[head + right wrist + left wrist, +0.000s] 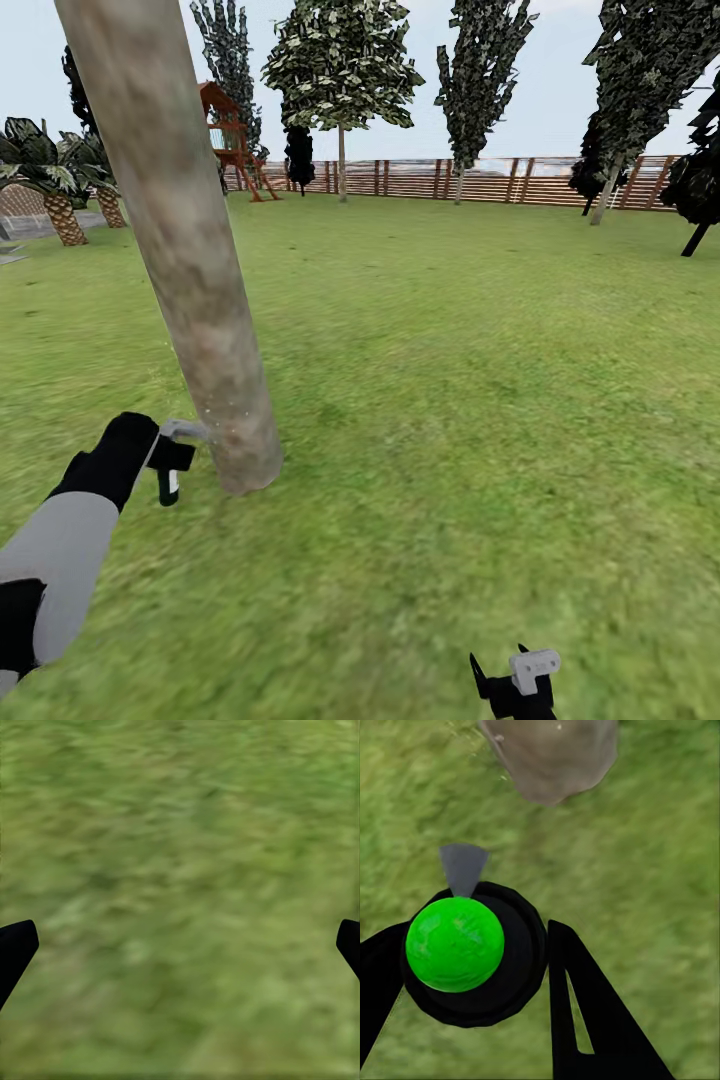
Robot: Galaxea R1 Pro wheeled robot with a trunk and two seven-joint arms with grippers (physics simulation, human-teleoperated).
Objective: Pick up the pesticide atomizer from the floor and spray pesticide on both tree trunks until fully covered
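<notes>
The pesticide atomizer (pixel 172 462) is off the grass, held in the left gripper (pixel 160 450) just beside the base of the near tree trunk (pixel 190 250), nozzle end toward the bark. In the left wrist view its round green top (pixel 455 943) sits in a black collar with the 2 black fingers (pixel 585 1020) closed against it on either side, and a grey nozzle (pixel 463 866) points at the trunk foot (pixel 553 754). So that gripper is clamped on the atomizer.

Progress, as a judgement: pick-up is done and spraying of tree no. 1 looks under way. A few pale specks show on the bark low down near the nozzle, poss. droplets, but too faint to be sure. No clear coating shows on the rest of the trunk, so most of its height is prob. left, as is the far side, which can't be seen.

Out from that trunk: the right gripper (pixel 515 690) hangs well apart from it, low over bare grass (pixel 180 900), its fingertips spread wide w/ nothing between. Far beyond the trunk, near the slat fence (pixel 480 180), stands a 2nd beige-trunked tree (pixel 341 150), still to be reached and sprayed. A red play structure (pixel 228 130) shows just behind the near trunk, and short palms (pixel 50 190) stand on its other side.
</notes>
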